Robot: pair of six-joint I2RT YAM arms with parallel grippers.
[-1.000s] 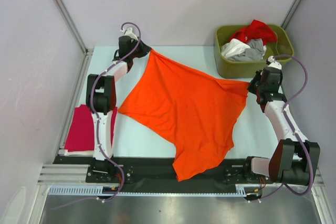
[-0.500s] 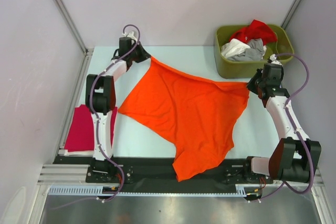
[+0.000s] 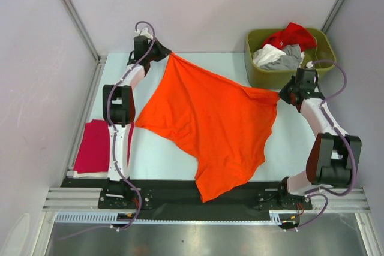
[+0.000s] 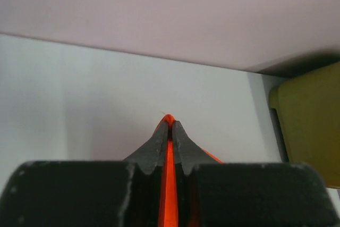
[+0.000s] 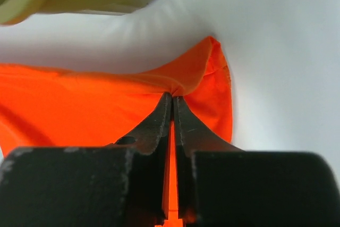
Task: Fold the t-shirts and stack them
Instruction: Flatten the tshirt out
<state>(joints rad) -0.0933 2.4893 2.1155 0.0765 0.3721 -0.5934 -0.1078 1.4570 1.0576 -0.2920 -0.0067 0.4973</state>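
A large bright orange t-shirt (image 3: 210, 124) is stretched over the table's middle, its lower end hanging over the black front rail. My left gripper (image 3: 170, 56) is shut on its far left corner (image 4: 169, 119) near the back wall. My right gripper (image 3: 279, 95) is shut on its right corner (image 5: 202, 78) just in front of the bin. A magenta-red t-shirt (image 3: 96, 147) lies folded at the left edge beside the left arm. Red (image 3: 292, 35), white (image 3: 267, 56) and grey (image 3: 291, 57) t-shirts are piled in the bin.
The olive-green plastic bin (image 3: 262, 75) stands at the back right, close to my right gripper; its side shows in the left wrist view (image 4: 311, 120). Grey walls close in the back and both sides. The black rail (image 3: 168, 193) runs along the front.
Both grippers have moved only slightly with the orange shirt's corners. The shirt has shifted back and its top edge sags between them.
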